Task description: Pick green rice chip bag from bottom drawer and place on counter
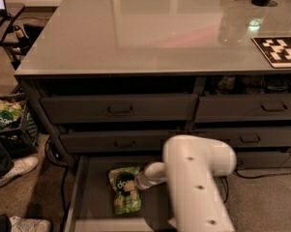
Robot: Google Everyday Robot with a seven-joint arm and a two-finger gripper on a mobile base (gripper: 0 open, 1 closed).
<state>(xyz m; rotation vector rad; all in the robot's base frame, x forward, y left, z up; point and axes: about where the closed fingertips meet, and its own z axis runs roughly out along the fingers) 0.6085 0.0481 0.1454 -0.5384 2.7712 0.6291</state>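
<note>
Gripper (135, 181) at bag (125, 199) in bottom drawer (94, 197)

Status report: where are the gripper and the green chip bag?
Gripper down in bottom drawer, at green rice chip bag. Bag in drawer, not yet on counter. Patterned board on counter's right; arm hides drawer's right side.

The light is warm and dim. The glossy tabletop (150, 28) carries pale glare streaks and a pinkish reflection (brightest toward its far edge). Deep shadow fills the gaps above the upper drawers (118, 108). The gripper (137, 181), down in the murky bottom drawer (92, 202), sits against the vivid green rice chip bag (124, 197).
</note>
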